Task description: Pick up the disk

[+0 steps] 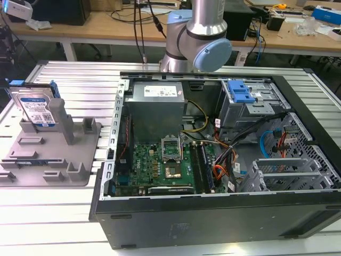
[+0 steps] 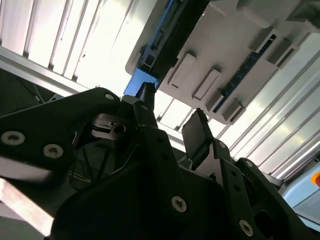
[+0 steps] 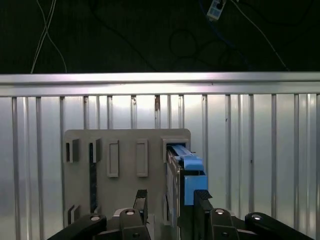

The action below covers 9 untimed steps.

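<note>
The disk [image 1: 36, 109] stands on edge in the grey moulded fixture [image 1: 58, 154], slotted beside one of its tall upright posts at the fixture's far corner. Its broad silver metal face carries a blue-and-white label, and blue plastic rails run along its sides. The fixture is a matte plastic slab with stubby rectangular blocks and slots rising from it. It lies flat on the desk [image 1: 53, 213], whose top is made of ribbed aluminium profiles with long parallel grooves that shine under the light.

Just beside the fixture, on the exterior view's right, an open black computer case [image 1: 213, 218] lies on its side. It shows a green motherboard [image 1: 165, 165], a boxy grey metal power supply [image 1: 157, 106] and a blue plastic drive-bay bracket [image 1: 240, 92]. Beyond the case rises the robot arm [image 1: 205, 32], a polished metal tube with a rounded pale blue joint cap.

In the first wrist view the gripper [image 3: 171, 195] looks down on the fixture, with the disk seen edge-on as a thin strip with a blocky blue rail end. The black, angular fingers [image 3: 141, 202] are spread wide, one to each side of the disk's line, and have hold of nothing. The second wrist view shows the same dark jointed linkages with round screw heads, the fingers apart from the fixture.
</note>
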### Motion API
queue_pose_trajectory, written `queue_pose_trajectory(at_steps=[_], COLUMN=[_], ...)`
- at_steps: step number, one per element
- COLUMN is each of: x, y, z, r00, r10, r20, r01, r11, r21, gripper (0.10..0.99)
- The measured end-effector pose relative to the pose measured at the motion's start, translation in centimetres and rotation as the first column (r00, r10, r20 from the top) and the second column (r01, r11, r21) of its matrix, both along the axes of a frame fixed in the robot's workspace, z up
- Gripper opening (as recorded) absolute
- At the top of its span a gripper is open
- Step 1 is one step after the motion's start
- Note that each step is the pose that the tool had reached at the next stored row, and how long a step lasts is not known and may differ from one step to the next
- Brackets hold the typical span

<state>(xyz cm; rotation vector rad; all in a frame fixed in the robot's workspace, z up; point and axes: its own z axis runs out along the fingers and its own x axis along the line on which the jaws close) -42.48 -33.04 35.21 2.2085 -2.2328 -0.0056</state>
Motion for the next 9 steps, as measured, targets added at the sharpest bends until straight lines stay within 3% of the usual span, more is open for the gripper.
queue_pose_trajectory(at_steps=[2, 9], x=[0.0, -0.01], y=[0.77, 1.06], z=[0.0, -0.01], r00=[1.0, 1.0], r10=[0.0, -0.001], r20=[0.0001, 0.0001], r01=[0.0, 0.001], r11=[1.0, 1.0], r21=[0.0, 0.0], gripper=[0.498, 0.498])
